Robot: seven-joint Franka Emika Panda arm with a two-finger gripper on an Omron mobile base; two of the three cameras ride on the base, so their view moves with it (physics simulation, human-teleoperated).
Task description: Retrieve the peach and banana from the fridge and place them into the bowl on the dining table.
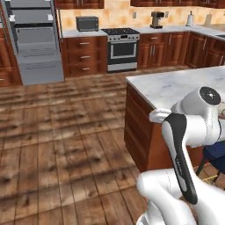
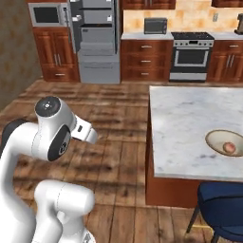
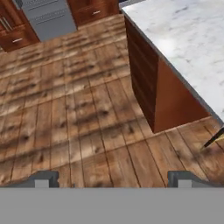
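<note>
Wood-floored kitchen: small pinkish-orange peach [image 2: 229,147] sits in the shallow beige bowl [image 2: 216,137] near the marbled dining table's [image 2: 185,123] right edge.
My gripper [image 3: 113,179] gapes wide, empty; I'd drive squarely toward the grey fridge [image 2: 97,40] for the banana.

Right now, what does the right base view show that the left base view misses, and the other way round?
Right base view alone: the whole bowl on the dining table with the peach inside, plus a built-in microwave left of the fridge.

Left base view alone: the whole coffee maker and a paper towel roll on the back counter.

Both: the open fridge, the stove, the toaster oven, the table's marble top and a blue stool.
</note>
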